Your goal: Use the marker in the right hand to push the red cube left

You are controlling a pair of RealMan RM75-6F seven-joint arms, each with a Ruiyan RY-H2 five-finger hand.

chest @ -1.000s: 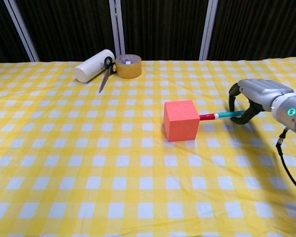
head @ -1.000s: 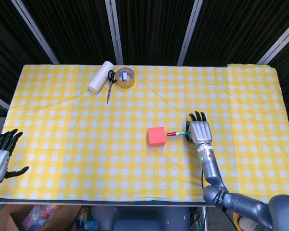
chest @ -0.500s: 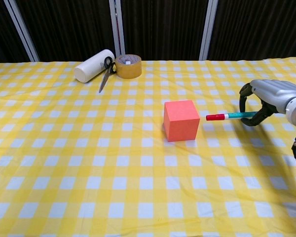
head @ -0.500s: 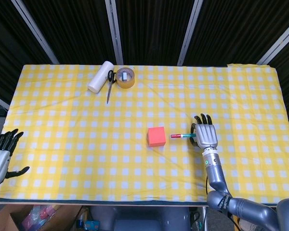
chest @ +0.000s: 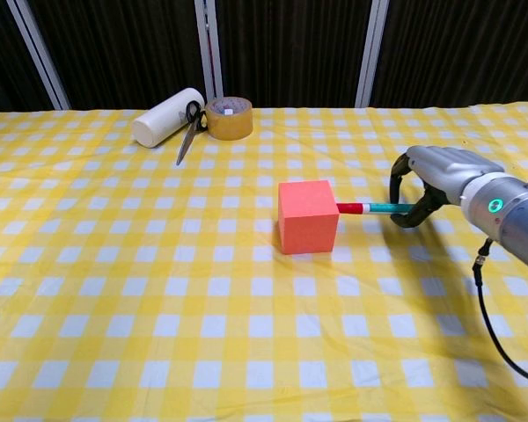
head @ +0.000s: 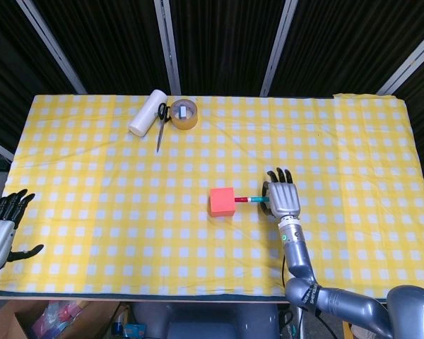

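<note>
The red cube (head: 222, 202) (chest: 307, 216) sits near the middle of the yellow checked tablecloth. My right hand (head: 283, 197) (chest: 429, 177) is just right of it and grips a marker (head: 250, 200) (chest: 374, 208) with a red tip and green body. The marker lies level, pointing left, and its red tip touches the cube's right face. My left hand (head: 1, 227) hangs off the table's left front corner, fingers spread, holding nothing.
At the back left lie a white roll (head: 148, 112) (chest: 166, 116), scissors (head: 160, 123) (chest: 187, 129) and a tape roll (head: 184, 114) (chest: 229, 118). Boxes (head: 28, 321) stand on the floor below the front left edge.
The right hand drew back to the right, lifting the marker tip off the cube, then came back left. The tip now presses the cube, which has slid a little left.
</note>
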